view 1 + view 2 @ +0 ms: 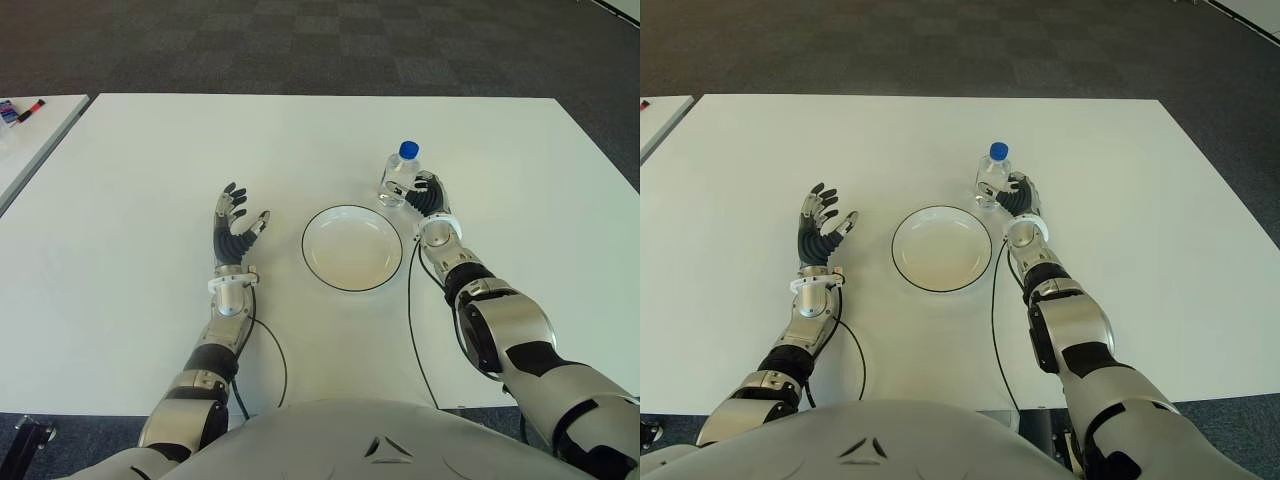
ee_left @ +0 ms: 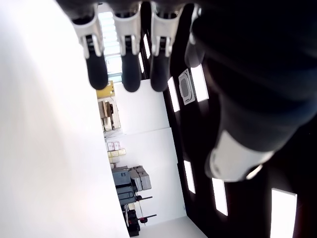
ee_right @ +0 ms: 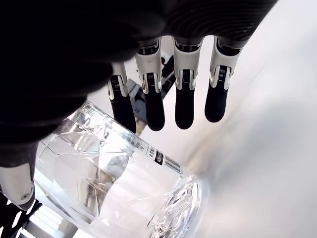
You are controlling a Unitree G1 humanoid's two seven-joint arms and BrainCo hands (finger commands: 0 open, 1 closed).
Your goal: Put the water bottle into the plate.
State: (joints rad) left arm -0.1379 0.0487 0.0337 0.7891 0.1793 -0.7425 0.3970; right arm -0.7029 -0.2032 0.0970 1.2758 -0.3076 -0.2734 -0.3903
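Observation:
The water bottle [image 1: 402, 175] is clear with a blue cap and stands upright on the white table [image 1: 150, 160], just behind the right rim of the plate. The plate [image 1: 352, 250] is a white round dish with a dark rim, holding nothing, in the middle of the table. My right hand [image 1: 428, 196] is right beside the bottle on its right side. In the right wrist view the fingers [image 3: 184, 106] bend toward the bottle [image 3: 114, 183], partly curled around it. My left hand [image 1: 236, 226] is open to the left of the plate, fingers [image 2: 130, 74] spread and holding nothing.
A second white table [image 1: 30, 140] sits at the far left with small items [image 1: 20, 108] on it. Thin black cables [image 1: 412, 320] run from both wrists toward the table's near edge. Dark carpet lies beyond the far edge.

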